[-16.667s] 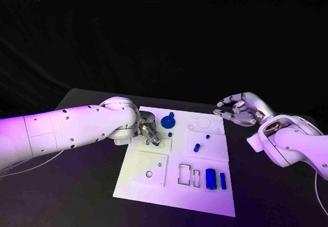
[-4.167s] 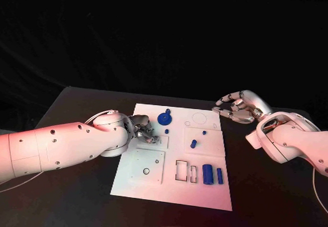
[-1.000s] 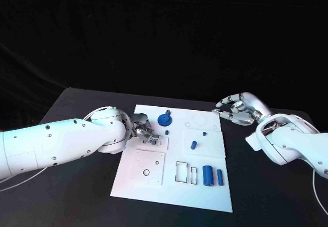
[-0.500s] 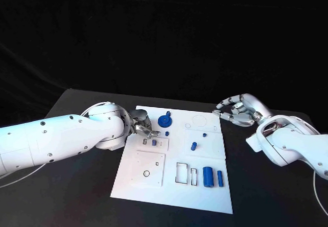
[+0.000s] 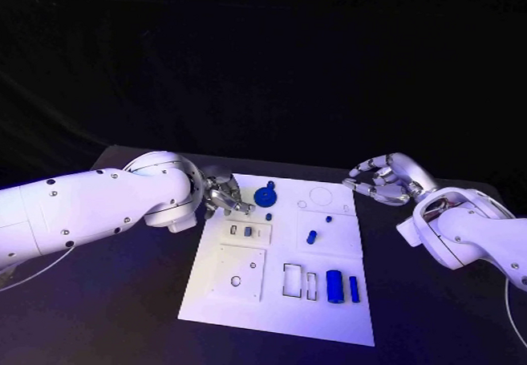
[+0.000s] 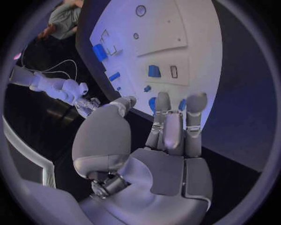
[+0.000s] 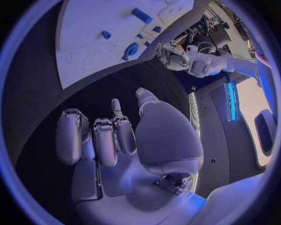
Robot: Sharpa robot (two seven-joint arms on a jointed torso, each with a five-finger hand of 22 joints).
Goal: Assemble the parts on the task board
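change: left hand had pulled back from the small slot panel toward the board's far left corner since half a second earlier; a small blue block sat seated in the panel beside an open slot, where the fingers had been working a second before.
left hand: empty, fingers loosely spread and slightly curled, hovering just over the board's edge near the blue gear. Wrist view showed nothing between the fingers.
right hand: right hand off the board's far right corner, above the surface, fingers curled in around nothing that I could see.
board: white board mid-surface. Gear and a small blue peg in the far left area; another blue peg in the middle panel.
loose parts: thick blue cylinder and thin blue bar lay at the near right, next to two empty rectangular outlines.
step: judged block insertion just finished, left hand retreating; roughly mid-task, several sockets unfilled.
next move: probably pick one of the near-right pieces and fit it to an outline. Called for a fine pinch on a small part lying flat, and squaring it to the recess before pressing.
unclear: whether the block was fully flush, too small to tell.
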